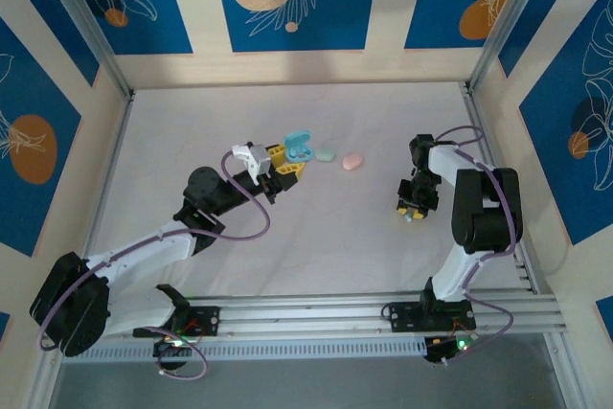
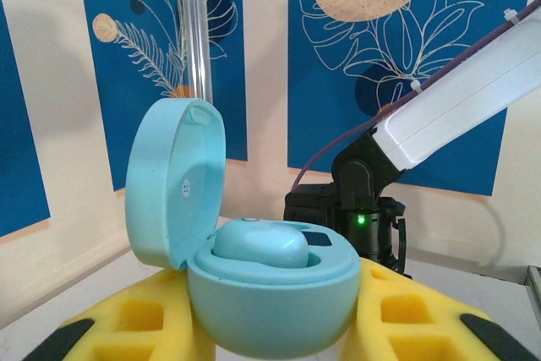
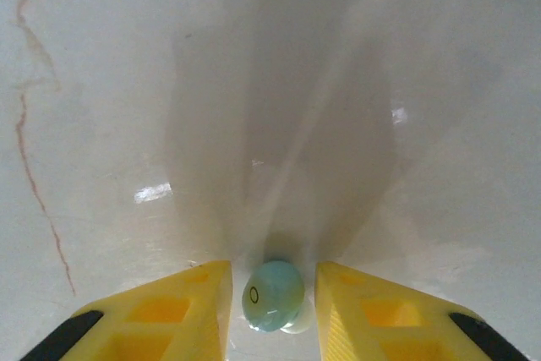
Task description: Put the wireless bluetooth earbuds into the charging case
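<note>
My left gripper (image 1: 287, 166) is shut on the light blue charging case (image 2: 270, 298), with its yellow fingers (image 2: 127, 319) against both sides. The case's lid (image 2: 173, 183) stands open and one light blue earbud (image 2: 258, 245) sits in the left socket. In the top view the case (image 1: 299, 147) is held just above the table's middle. At the right, my right gripper (image 3: 272, 314) points down at the table, open by a narrow span. A light blue earbud (image 3: 275, 293) lies between its fingers (image 3: 182, 310), with a small gap on each side.
A mint case (image 1: 326, 154) and a pink case (image 1: 352, 161) lie shut on the white table just right of the held case. Wooden walls with blue panels close in the table. My right arm (image 2: 456, 107) crosses the left wrist view.
</note>
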